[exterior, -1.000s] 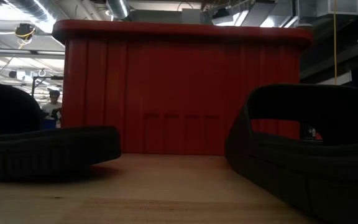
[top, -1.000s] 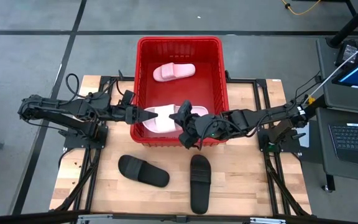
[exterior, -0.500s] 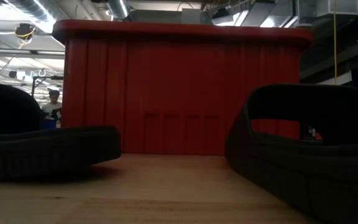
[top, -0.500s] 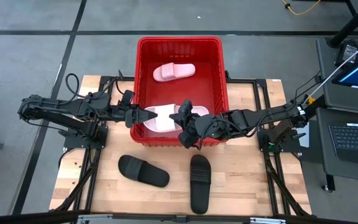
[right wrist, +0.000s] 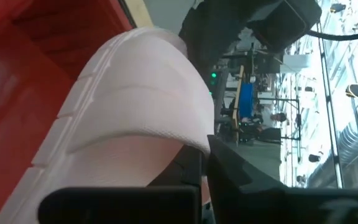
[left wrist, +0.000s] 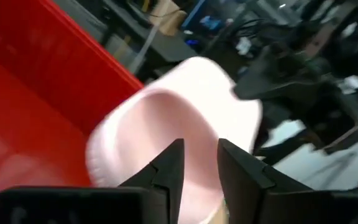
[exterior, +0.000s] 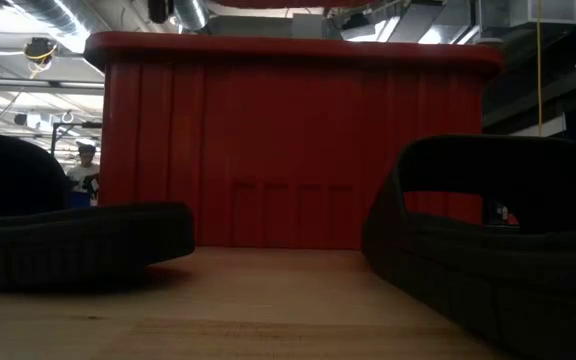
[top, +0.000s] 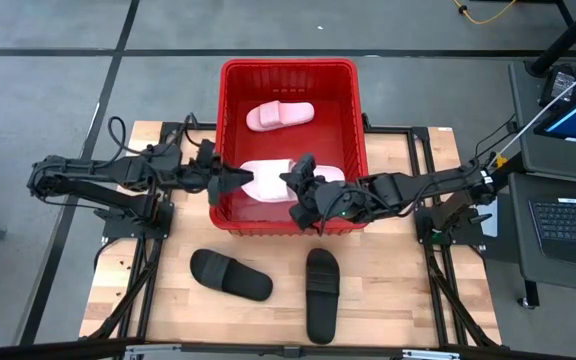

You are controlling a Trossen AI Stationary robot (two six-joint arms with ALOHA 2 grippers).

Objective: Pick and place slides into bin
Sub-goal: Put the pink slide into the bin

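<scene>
A pale pink slide (top: 273,178) hangs over the near part of the red bin (top: 288,65), between my two grippers. My right gripper (top: 298,185) is shut on its middle. At its left end my left gripper (top: 238,179) stands open, and in the left wrist view the slide (left wrist: 185,106) fills the space just ahead of the parted fingers (left wrist: 166,171). Another pink slide (top: 280,115) lies on the bin's floor at the far side. Two black slides (top: 230,274) (top: 321,293) lie on the table in front of the bin. My right gripper pinches an edge of the pink slide (right wrist: 185,146) near its middle between its two shut fingers (right wrist: 219,168). It comes nearly level from the table's right. The slide is lifted clear above the bin's floor and reaches away from the fingers toward both the left and the right. Whether my left gripper touches the slide, I cannot tell.
The bin's tall red wall (exterior: 288,150) rises behind the two black slides (exterior: 78,240) (exterior: 498,250) in the low view. Bare wooden table lies around and in front of them. A laptop stand (top: 568,130) is off the table's right side.
My left gripper has rolled and opened at the pink slide's left end. The slide has swung toward the table's far edge and now lies more squarely across the bin, still held by my right gripper.
</scene>
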